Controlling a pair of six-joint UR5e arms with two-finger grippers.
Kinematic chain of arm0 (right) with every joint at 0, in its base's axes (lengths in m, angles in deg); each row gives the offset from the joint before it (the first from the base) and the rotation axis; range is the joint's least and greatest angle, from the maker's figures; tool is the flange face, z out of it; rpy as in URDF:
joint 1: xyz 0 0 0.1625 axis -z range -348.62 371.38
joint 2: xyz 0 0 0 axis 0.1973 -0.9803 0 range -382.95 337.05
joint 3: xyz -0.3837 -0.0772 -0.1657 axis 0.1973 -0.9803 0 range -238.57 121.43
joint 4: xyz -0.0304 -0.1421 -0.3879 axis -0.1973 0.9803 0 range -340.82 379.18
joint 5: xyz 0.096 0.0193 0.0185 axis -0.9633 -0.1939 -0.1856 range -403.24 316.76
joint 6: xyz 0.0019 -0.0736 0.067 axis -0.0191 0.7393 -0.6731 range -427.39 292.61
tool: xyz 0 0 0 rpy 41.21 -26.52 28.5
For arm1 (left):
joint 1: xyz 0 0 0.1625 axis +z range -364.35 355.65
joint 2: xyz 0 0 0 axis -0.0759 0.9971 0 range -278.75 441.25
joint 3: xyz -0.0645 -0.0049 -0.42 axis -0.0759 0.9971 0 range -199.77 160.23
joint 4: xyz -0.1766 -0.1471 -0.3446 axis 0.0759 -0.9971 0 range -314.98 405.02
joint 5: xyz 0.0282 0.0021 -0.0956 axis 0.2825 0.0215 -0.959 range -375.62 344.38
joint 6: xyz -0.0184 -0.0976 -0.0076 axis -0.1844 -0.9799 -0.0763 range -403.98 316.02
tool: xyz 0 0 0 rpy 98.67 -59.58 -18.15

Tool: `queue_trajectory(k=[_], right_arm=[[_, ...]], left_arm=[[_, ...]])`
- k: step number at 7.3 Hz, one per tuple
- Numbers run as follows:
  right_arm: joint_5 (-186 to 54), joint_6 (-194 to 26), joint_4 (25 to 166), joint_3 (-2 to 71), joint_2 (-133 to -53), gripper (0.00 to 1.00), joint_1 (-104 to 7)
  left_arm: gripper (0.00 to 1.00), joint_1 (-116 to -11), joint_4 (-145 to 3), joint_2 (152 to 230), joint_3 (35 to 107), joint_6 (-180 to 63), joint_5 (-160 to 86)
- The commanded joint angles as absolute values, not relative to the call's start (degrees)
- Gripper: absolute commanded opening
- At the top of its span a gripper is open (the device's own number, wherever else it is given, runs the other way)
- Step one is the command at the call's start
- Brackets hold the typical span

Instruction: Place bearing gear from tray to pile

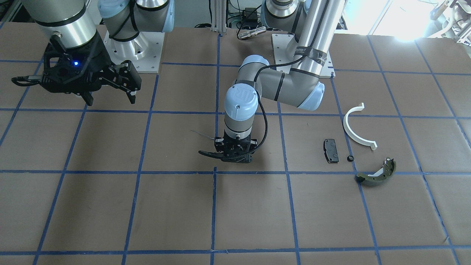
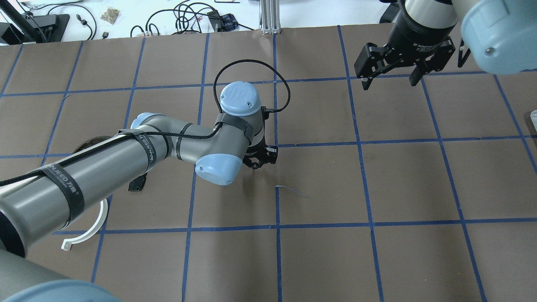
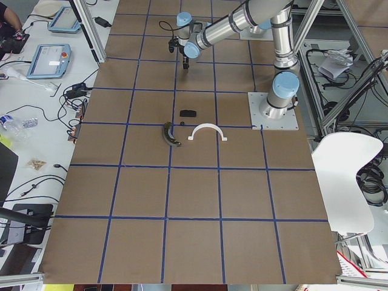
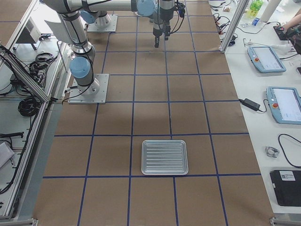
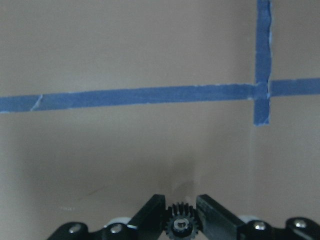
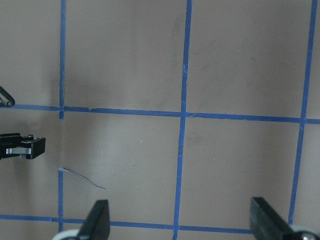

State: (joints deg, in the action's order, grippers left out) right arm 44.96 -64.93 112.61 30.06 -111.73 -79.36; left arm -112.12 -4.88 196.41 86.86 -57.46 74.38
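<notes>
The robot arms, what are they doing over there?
The left hand is pinching a tiny black gear between its fingers, above the middle of the table. The pile it goes to, a white half-ring, a black pad and an olive-green brake shoe, lies farther to the robot's left, so the gear is not there yet. The metal tray sits far off on the robot's right. The right hand hangs open, holding nothing.
</notes>
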Motion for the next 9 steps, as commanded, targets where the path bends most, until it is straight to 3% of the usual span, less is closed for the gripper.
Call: queue_trajectory(k=[1,6,9], right_arm=[[44.65,-66.76,112.61,30.02,-112.15,1.00,-79.24],[49.02,-66.16,111.65,30.11,-112.24,1.00,-78.97],[50.54,-66.16,111.64,30.11,-112.24,1.00,-78.97]], left_arm=[[0.04,-102.49,-7.44,194.72,87.02,-44.92,74.82],[0.04,-77.88,-10.62,192.25,88.69,-14.59,76.31],[0.06,-70.64,-10.18,191.55,92.98,-12.08,79.99]])
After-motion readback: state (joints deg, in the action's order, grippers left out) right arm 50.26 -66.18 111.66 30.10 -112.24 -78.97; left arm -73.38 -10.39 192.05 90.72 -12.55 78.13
